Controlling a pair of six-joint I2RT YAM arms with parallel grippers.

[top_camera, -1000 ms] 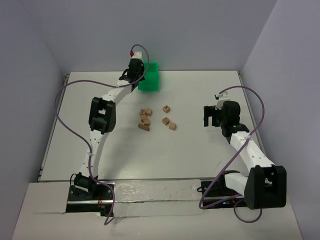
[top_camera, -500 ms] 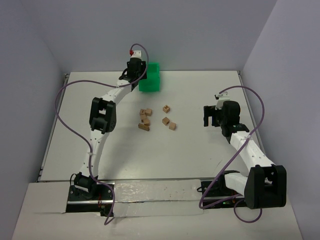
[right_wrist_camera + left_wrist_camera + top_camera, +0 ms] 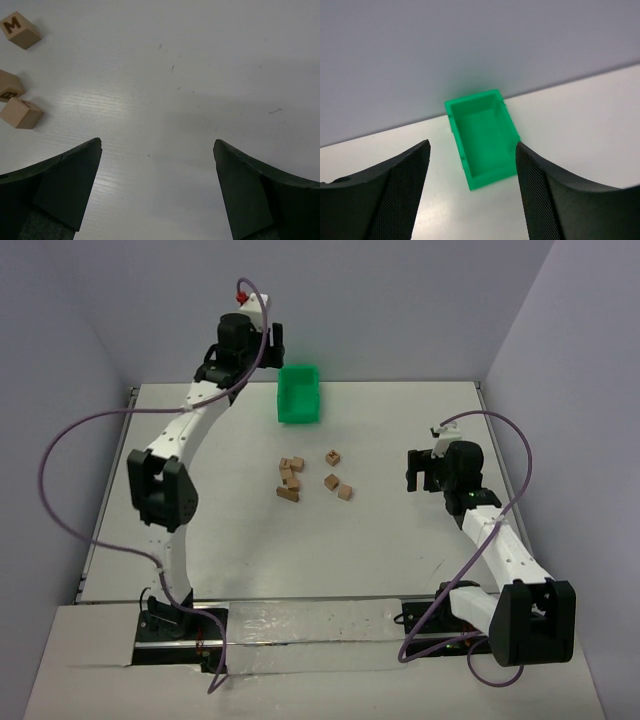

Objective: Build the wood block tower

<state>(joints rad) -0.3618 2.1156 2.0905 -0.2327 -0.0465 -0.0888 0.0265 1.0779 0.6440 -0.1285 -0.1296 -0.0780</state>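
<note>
Your left gripper [image 3: 472,150]: jaws apart, empty, high up, left of empty green bin [image 3: 472,100], far left. Right gripper [image 3: 157,145]: spread, empty, low beside wood blocks [image 3: 310,478], scattered mid-table, handy for single picks. Stacking apparently not begun.

1. The bin [image 3: 299,395] sits at the worktop's [image 3: 400,540] far edge, by the back wall.
2. The wood blocks [image 3: 289,480] lie scattered mid-worktop, before the bin.
3. The left pincer [image 3: 274,340] hangs left of the bin; the right pincer [image 3: 418,470] is right of the wood blocks.
</note>
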